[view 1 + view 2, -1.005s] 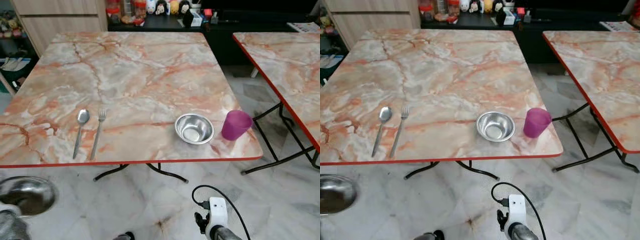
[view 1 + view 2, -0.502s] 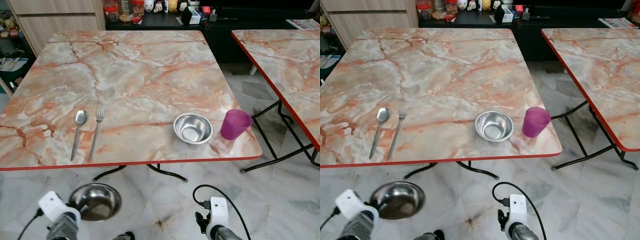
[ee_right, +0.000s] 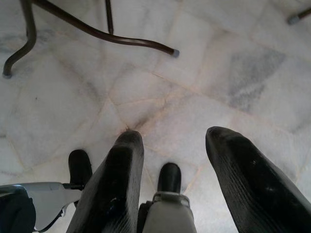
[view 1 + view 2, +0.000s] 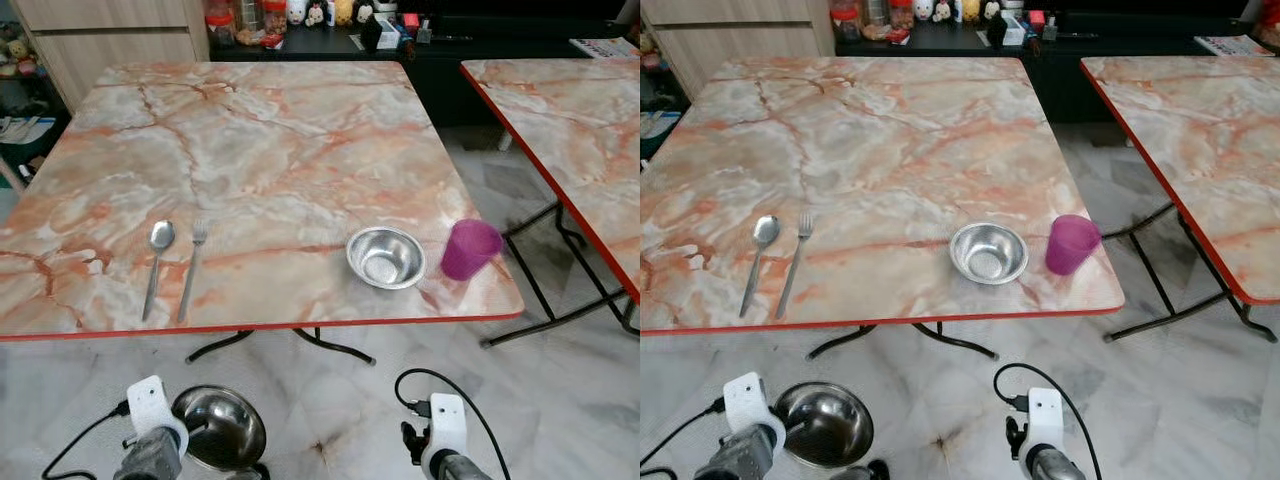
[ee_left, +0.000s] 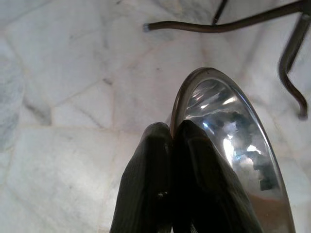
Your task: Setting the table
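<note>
A steel bowl point(image 4: 219, 428) hung low before the table point(image 4: 250, 150), pinched at its rim; spoon point(image 4: 156, 262), fork point(image 4: 192, 266), second bowl point(image 4: 385, 257) and purple cup point(image 4: 468, 249) lay on top.

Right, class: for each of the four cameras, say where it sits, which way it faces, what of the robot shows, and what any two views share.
Left eye view: on the head, looking forward and down at the marble-patterned table; both wrists show below.
Right eye view: beside it, same scene: small steel bowl on the table, purple plastic cup.
Left wrist view: along the left gripper, pinching the rim of a second shiny steel bowl above the floor.
Right wrist view: along the right gripper, open, facing down at the floor.
Shared: both wrist views show the table's dark metal legs.
</note>
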Tool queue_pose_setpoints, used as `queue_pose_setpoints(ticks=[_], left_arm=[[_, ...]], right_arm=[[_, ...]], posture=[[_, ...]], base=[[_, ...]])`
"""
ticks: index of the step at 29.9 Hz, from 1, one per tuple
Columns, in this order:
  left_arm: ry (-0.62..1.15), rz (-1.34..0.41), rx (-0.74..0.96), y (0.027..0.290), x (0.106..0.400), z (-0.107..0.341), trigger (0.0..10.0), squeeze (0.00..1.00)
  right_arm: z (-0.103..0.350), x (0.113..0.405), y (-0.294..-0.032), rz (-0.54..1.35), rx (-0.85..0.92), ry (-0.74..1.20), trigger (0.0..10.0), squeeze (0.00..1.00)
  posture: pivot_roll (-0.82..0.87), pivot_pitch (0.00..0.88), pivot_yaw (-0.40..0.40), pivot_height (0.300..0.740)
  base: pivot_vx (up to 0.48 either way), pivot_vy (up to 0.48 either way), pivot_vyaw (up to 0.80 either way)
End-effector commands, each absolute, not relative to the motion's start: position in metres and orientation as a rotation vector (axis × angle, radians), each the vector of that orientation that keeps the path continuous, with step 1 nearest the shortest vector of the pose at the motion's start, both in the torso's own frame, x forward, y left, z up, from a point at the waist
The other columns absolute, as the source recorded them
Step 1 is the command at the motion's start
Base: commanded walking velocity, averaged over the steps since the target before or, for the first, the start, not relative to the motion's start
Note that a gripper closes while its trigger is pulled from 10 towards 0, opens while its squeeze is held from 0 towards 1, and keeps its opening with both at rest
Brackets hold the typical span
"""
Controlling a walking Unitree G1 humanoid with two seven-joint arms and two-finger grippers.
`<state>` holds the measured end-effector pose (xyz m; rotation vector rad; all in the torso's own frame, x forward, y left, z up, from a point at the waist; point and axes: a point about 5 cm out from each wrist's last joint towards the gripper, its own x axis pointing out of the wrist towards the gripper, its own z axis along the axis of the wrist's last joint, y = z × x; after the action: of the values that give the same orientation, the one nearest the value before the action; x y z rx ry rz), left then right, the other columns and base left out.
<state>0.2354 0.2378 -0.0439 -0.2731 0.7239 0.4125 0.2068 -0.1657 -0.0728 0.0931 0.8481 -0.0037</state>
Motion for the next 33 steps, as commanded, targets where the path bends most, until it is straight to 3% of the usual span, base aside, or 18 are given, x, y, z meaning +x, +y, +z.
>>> queue_pose_setpoints(ticks=[1, 18, 26, 29, 33], left_arm=[[0.77, 0.414, -0.275, 0.235, 0.226, -0.051, 10.0, 0.0], [0.801, 0.407, -0.267, 0.236, 0.218, -0.057, 10.0, 0.0], [0.786, 0.407, -0.279, 0.236, 0.218, -0.056, 10.0, 0.0], [0.671, 0.419, -0.453, 0.234, 0.229, -0.048, 10.0, 0.0], [0.652, 0.399, -0.442, 0.233, 0.234, -0.045, 10.0, 0.0]], right_arm=[[-0.074, 0.204, -0.169, -0.023, 0.11, 0.854, 10.0, 0.0], [-0.075, 0.203, -0.166, 0.002, 0.114, 0.858, 10.0, 0.0], [-0.075, 0.203, -0.167, 0.027, 0.079, 0.86, 10.0, 0.0], [-0.075, 0.202, -0.167, 0.021, 0.092, 0.856, 10.0, 0.0], [-0.075, 0.202, -0.168, 0.006, 0.108, 0.86, 10.0, 0.0]], posture=[[0.09, 0.11, -0.017, 0.731], [0.08, 0.085, -0.014, 0.731], [0.08, 0.078, -0.016, 0.731], [0.08, 0.082, -0.02, 0.731], [0.08, 0.095, -0.022, 0.731]], base=[[0.0, -0.431, 0.0], [0.0, -0.41, 0.0], [0.248, -0.405, 0.0], [0.251, -0.393, 0.62], [0.248, -0.373, 0.0]])
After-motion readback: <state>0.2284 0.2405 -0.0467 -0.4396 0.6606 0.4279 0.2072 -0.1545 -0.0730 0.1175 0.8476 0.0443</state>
